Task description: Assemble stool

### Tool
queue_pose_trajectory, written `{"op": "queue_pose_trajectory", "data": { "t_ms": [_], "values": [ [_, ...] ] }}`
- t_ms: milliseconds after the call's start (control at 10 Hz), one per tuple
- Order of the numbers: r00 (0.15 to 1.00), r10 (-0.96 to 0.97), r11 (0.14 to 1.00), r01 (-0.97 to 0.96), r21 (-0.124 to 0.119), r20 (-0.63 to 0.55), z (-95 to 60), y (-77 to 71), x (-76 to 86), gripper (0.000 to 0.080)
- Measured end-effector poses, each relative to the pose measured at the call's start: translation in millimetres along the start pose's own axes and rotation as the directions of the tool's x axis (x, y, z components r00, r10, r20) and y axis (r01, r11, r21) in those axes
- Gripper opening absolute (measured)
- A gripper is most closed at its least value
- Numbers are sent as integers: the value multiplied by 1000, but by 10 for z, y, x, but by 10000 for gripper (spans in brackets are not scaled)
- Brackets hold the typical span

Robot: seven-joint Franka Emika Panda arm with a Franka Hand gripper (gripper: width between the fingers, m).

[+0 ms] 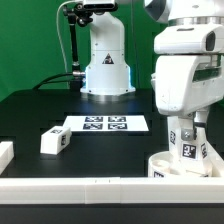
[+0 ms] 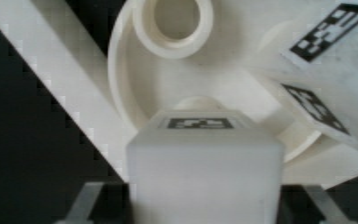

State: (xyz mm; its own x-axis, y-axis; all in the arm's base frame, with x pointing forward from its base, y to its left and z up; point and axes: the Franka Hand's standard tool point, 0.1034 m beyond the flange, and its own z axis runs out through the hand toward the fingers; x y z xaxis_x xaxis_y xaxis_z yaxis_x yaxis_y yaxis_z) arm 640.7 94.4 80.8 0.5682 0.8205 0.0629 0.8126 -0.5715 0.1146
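Note:
My gripper (image 1: 188,137) hangs at the exterior view's right, closing on a white stool leg (image 1: 189,142) with square tags, upright over the round seat disc (image 1: 165,164) at the table's front right. In the wrist view the leg (image 2: 201,165) fills the space between my fingers (image 2: 98,200), its tagged end pointing at the seat (image 2: 211,80), close to a round socket (image 2: 172,25). Another tagged leg (image 2: 327,45) stands in the seat beside it. A third leg (image 1: 53,141) lies loose on the black table at the exterior view's left.
The marker board (image 1: 105,123) lies flat mid-table. The white robot base (image 1: 106,60) stands behind it. A long white border rail (image 1: 60,185) runs along the front edge, and a white block (image 1: 5,154) sits at the far left.

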Motion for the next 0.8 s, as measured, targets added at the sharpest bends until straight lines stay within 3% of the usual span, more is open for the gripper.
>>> {"op": "queue_pose_trajectory", "data": {
  "t_ms": [400,800],
  "values": [
    [999,38,999,-38,0,0,-1,0,0,340],
    [949,315,949,-315,1,0,0,-2,1,340]
  ]
}}
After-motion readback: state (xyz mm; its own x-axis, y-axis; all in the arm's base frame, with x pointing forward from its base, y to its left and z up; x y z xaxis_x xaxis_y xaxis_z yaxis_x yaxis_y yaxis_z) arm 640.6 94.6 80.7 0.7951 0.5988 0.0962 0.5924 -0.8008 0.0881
